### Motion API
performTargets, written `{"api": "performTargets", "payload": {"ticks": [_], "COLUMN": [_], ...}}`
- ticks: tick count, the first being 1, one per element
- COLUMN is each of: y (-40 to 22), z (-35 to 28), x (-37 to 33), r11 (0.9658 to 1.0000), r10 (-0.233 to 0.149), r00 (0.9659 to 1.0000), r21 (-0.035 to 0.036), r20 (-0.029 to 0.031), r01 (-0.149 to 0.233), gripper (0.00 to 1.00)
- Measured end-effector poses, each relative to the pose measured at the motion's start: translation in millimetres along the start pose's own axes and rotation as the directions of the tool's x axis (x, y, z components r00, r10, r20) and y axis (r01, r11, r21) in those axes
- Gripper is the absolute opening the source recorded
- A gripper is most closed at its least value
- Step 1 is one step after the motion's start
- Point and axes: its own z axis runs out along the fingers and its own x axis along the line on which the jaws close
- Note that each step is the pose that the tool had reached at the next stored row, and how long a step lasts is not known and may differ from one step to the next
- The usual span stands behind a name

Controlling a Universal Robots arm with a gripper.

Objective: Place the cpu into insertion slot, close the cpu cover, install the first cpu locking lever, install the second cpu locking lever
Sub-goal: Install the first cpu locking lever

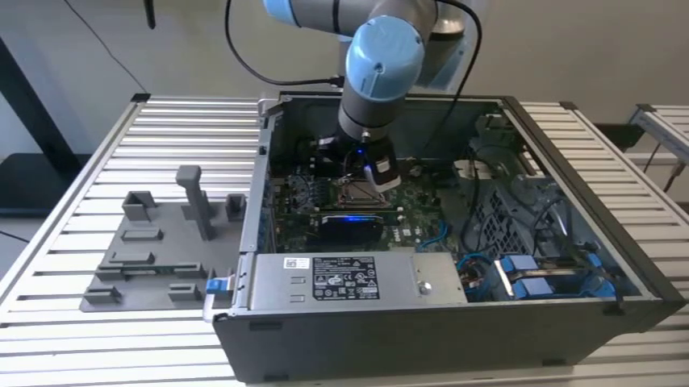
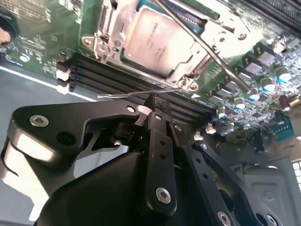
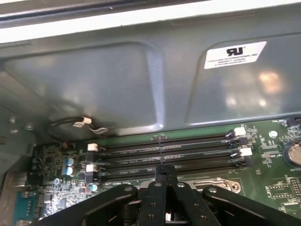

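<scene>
Locking seems in hand: the gripper (image 2: pixel 153 102) holds its fingers (image 2: pixel 159 123) together just beside a lever (image 2: pixel 122 95), the chip (image 2: pixel 157 40) beyond them under a shut cover (image 2: pixel 109 26); the lever probably needs hooking.

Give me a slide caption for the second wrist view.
Tool beside a thin metal lever, cpu seated in the insertion slot on the green board.

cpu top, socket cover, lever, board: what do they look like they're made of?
cpu: probably a metal lid, matte silver-grey with soft glare and faint print.
cover: looks like stamped sheet metal, bright silver, with hard reflections at the edges.
lever: thin bent wire rod, shiny, likely steel.
board: green coated circuit laminate, semi-gloss, with pale printed markings.
</scene>
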Motion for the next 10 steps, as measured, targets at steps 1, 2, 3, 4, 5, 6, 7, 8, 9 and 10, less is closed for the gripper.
{"api": "performTargets", "payload": {"ticks": [1, 2, 3, 4, 5, 6, 7, 8, 9, 10], "y": [-0.1, -0.2, -0.4, -0.6, -0.8, -0.9, -1.2, -1.4, -1.7, -2.0], "z": [0.0, 0.0, 0.0, 0.0, 0.0, 0.0, 0.0, -0.1, -0.3, -0.4], "x": [0.2, 0.5, 0.9, 1.3, 1.8, 2.4, 3.0, 3.4, 3.6, 4.0], "r11": [1.0, 0.9999, 0.9999, 0.9998, 0.9997, 0.9996, 0.9995, 0.9994, 0.9993, 0.9991], "r10": [0.006, 0.012, 0.016, 0.02, 0.024, 0.027, 0.031, 0.034, 0.038, 0.041], "r00": [1.0, 0.9999, 0.9998, 0.9997, 0.9995, 0.9994, 0.9993, 0.9991, 0.999, 0.9989], "r21": [0.0005, 0.0012, 0.0018, 0.0024, 0.0027, 0.0029, 0.0031, 0.0032, 0.0033, 0.0032], "r20": [-0.0034, -0.0084, -0.0126, -0.0158, -0.0186, -0.0205, -0.0222, -0.0235, -0.0239, -0.0237], "r01": [-0.006, -0.011, -0.016, -0.02, -0.024, -0.027, -0.03, -0.034, -0.038, -0.041], "gripper": [0.11, 0.11, 0.11, 0.11, 0.11, 0.11, 0.11, 0.11, 0.11, 0.11]}}
